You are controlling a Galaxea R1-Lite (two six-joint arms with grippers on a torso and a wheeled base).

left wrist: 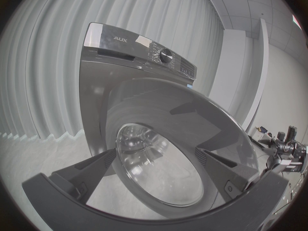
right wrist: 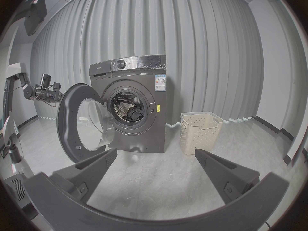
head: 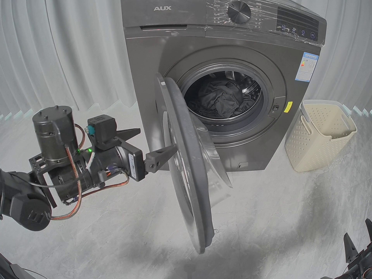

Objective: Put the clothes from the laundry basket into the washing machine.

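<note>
The grey washing machine (head: 217, 31) stands with its round door (head: 186, 163) swung wide open. Dark clothes (head: 223, 97) lie in the drum, and the right wrist view shows the clothes (right wrist: 134, 113) there too. My left gripper (head: 153, 141) is open at the door's outer side, with one fingertip (head: 170, 150) touching the door rim. In the left wrist view the door (left wrist: 160, 158) sits right before the open left gripper (left wrist: 154, 151). The cream laundry basket (head: 310, 152) stands to the right of the machine, and the inside that I can see is bare. My right gripper (head: 358, 233) is open, low and well back from the machine.
White curtains hang behind the machine. The grey floor in front of the machine (right wrist: 134, 103) and the basket (right wrist: 199, 129) is open room, seen between the spread fingers of the right gripper (right wrist: 154, 151). The open door (right wrist: 80, 122) juts out into the floor space.
</note>
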